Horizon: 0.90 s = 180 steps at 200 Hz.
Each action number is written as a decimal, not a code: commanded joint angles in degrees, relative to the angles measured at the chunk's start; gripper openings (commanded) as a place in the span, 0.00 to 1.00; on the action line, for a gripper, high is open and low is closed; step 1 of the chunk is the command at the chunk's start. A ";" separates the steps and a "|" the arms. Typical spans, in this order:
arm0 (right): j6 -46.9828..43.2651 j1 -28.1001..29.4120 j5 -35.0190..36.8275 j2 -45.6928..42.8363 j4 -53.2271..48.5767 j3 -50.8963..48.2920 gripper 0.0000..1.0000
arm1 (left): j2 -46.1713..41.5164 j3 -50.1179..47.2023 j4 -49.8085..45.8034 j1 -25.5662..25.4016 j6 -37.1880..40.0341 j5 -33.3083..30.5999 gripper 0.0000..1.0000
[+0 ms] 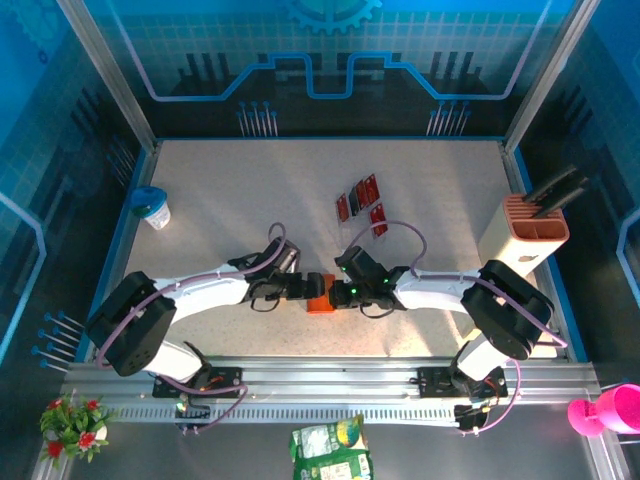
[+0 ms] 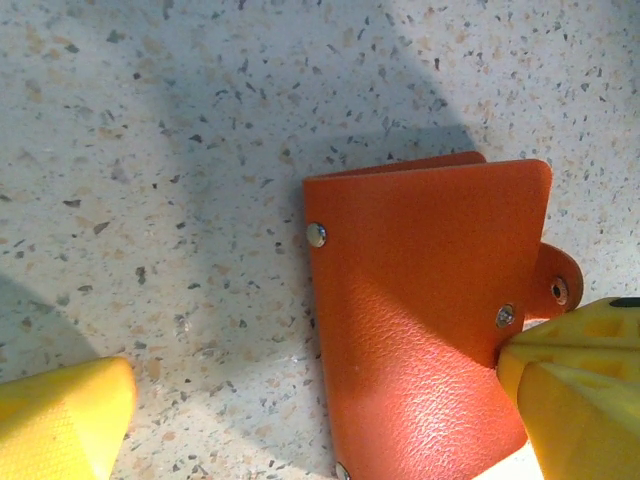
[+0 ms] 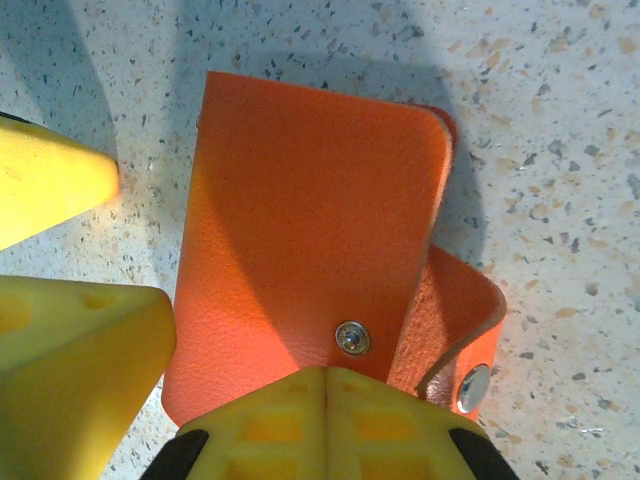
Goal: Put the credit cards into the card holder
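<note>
Card holder (image 2: 420, 320) lies flat on the table (image 1: 220, 200), snap flap loose, low centre of the overhead frame. Left gripper (image 1: 303, 287) is spread wide, holding nothing. Right gripper (image 3: 325, 385) fingers are pressed together, tips at the holder's edge. Credit cards (image 1: 360, 205) lie loose, upper centre.

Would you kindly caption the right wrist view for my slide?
Shut right pincer at the edge of the orange card holder, snap strap open.

Orange card holder (image 3: 300, 210); yellow fingers (image 3: 262, 428); speckled pale table (image 2: 200, 100); red credit cards (image 1: 377, 217).
</note>
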 commanded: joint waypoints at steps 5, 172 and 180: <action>0.45 -0.61 -0.08 0.20 -0.60 -0.84 0.03 | 1.54 -0.57 0.49 -0.70 1.50 -1.84 0.99; -8.07 -6.54 2.22 -4.08 -16.62 7.30 0.26 | 9.20 3.98 -11.12 -5.40 5.26 -15.35 0.99; -8.11 -6.44 2.12 -3.58 -16.50 7.60 0.27 | 9.38 3.99 -11.46 -5.59 5.35 -15.74 0.99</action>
